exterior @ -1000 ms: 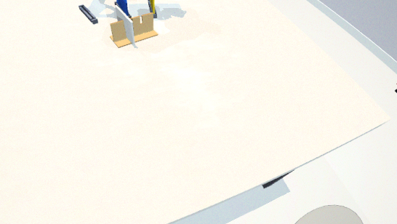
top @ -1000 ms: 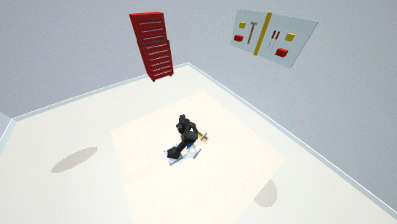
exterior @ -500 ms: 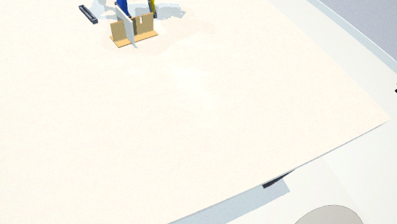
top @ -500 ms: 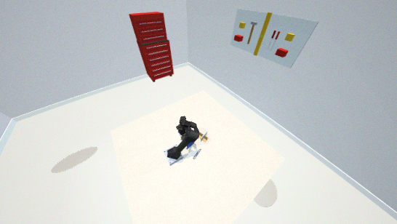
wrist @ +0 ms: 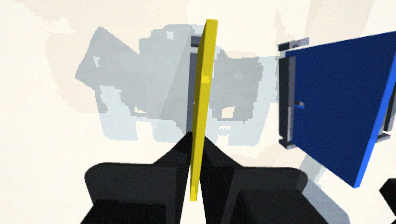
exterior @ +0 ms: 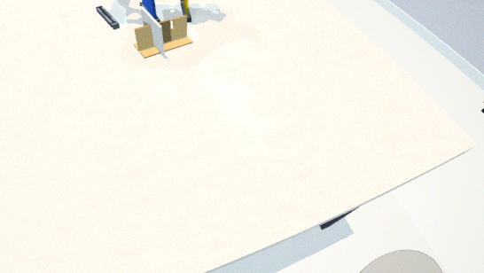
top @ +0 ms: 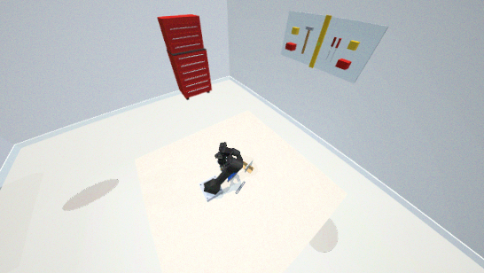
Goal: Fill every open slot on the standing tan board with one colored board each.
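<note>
Yellow board stands upright in its holder, pinched near one end by the claw. Gripped so far off-centre, it could pivot or snag on the holder when raised, reaching the tan board with its notch skewed.

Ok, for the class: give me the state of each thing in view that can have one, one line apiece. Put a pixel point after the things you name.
gripper (top: 222, 167) (wrist: 194, 136): shut on the yellow board
yellow board (exterior: 186, 10) (wrist: 202, 95): upright, at its holder
blue board (top: 231, 177) (exterior: 150, 9) (wrist: 340, 105): upright in its holder
pale board (top: 247, 167) (exterior: 155, 33): upright, across the tan board
tan board (top: 251, 168) (exterior: 180, 28): standing, one slot visibly open
outer holder (top: 239, 188) (exterior: 107, 18) (wrist: 391, 115): empty
red cabinet (top: 191, 58): drawers shut
</note>
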Controlling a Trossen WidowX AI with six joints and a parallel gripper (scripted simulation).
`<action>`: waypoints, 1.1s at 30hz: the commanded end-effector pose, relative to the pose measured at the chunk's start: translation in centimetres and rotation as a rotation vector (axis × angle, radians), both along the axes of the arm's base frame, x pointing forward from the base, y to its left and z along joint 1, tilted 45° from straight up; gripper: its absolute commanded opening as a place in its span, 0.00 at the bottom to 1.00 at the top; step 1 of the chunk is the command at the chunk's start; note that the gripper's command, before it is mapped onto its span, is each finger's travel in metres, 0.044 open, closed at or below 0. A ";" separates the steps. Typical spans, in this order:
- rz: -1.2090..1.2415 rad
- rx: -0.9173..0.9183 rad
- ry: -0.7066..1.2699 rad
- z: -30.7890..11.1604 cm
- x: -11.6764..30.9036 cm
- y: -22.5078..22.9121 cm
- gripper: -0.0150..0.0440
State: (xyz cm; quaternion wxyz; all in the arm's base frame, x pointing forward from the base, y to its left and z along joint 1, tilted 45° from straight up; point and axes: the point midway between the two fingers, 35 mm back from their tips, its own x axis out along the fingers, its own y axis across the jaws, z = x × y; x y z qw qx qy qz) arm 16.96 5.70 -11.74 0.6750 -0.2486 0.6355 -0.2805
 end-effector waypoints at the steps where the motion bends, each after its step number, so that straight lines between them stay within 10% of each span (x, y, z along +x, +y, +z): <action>1: 0.005 -0.003 0.001 0.0 0.0 -0.1 0.25; 33: 0.005 0.000 0.002 4.3 -0.2 4.3 0.25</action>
